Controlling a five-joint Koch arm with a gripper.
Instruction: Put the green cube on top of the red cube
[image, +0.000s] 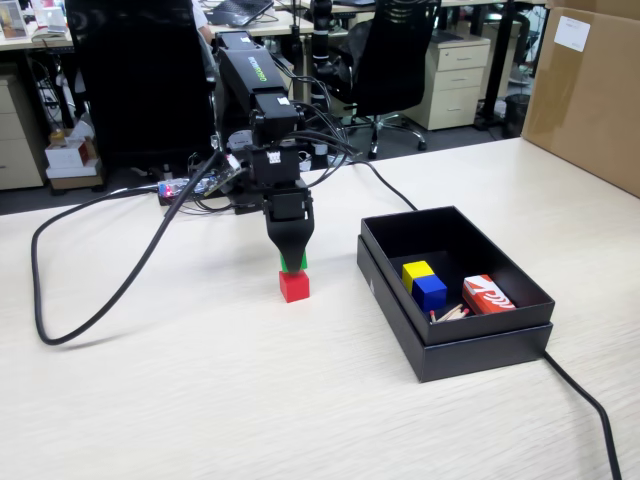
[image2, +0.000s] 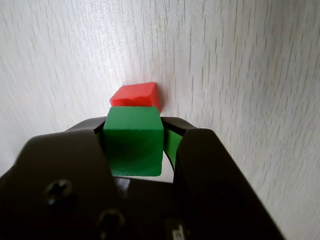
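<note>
The red cube (image: 294, 286) stands on the light wood table, left of the black box. My gripper (image: 293, 263) hangs straight above it, shut on the green cube (image: 297, 264), which sits right on or just above the red cube's top; I cannot tell if they touch. In the wrist view the green cube (image2: 133, 140) is clamped between my black jaws (image2: 134, 145), and the red cube (image2: 135, 95) shows just beyond it, mostly hidden by the green one.
An open black box (image: 470, 348) stands to the right, holding a yellow cube (image: 416, 271), a blue cube (image: 430, 291) and a red-and-white packet (image: 487, 295). A black cable (image: 110, 300) loops over the table on the left; another (image: 585, 400) runs off at front right.
</note>
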